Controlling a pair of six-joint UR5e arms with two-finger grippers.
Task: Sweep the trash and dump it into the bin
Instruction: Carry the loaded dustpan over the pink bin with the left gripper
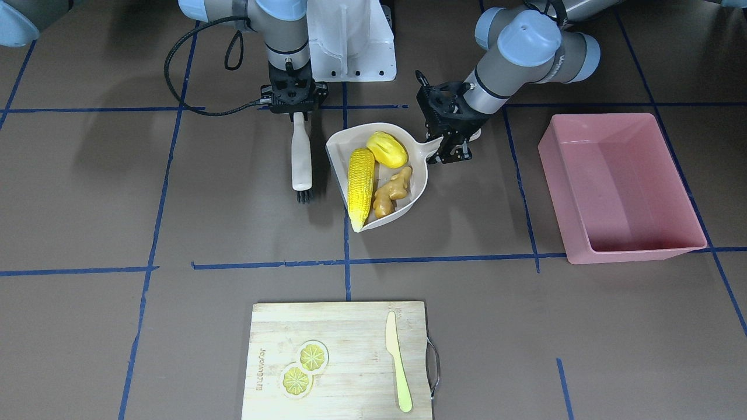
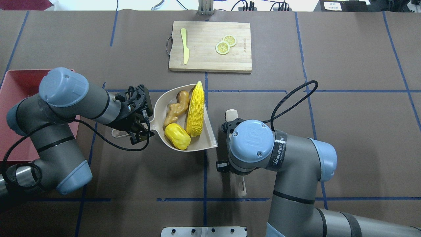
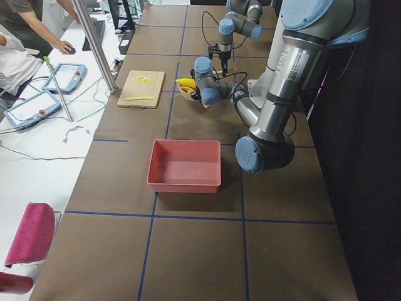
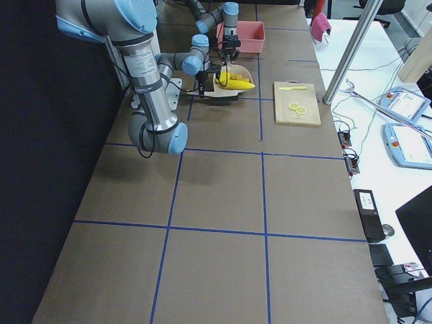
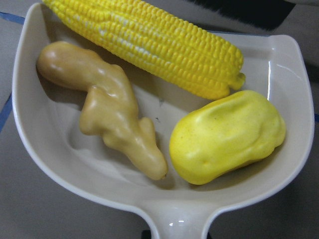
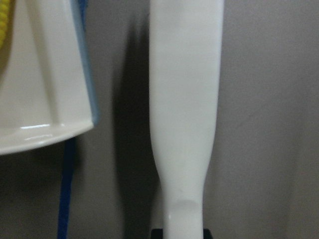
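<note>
Now, front-facing — left gripper (image 1: 451, 150) clamped on dustpan (image 1: 340, 150) handle; corn cob (image 1: 360, 188), yellow vegetable (image 1: 386, 149), ginger root (image 1: 392, 191) aboard; bin (image 1: 633, 186) at 3 o'clock, nearer this arm; right gripper (image 1: 299, 111) pinches brush (image 1: 302, 157). Overhead — bin (image 2: 14, 84) at 9 o'clock of dustpan, well apart.

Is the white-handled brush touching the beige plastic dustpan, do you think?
Apart: the front-facing view shows a gap between white-handled brush and beige plastic dustpan.
</note>
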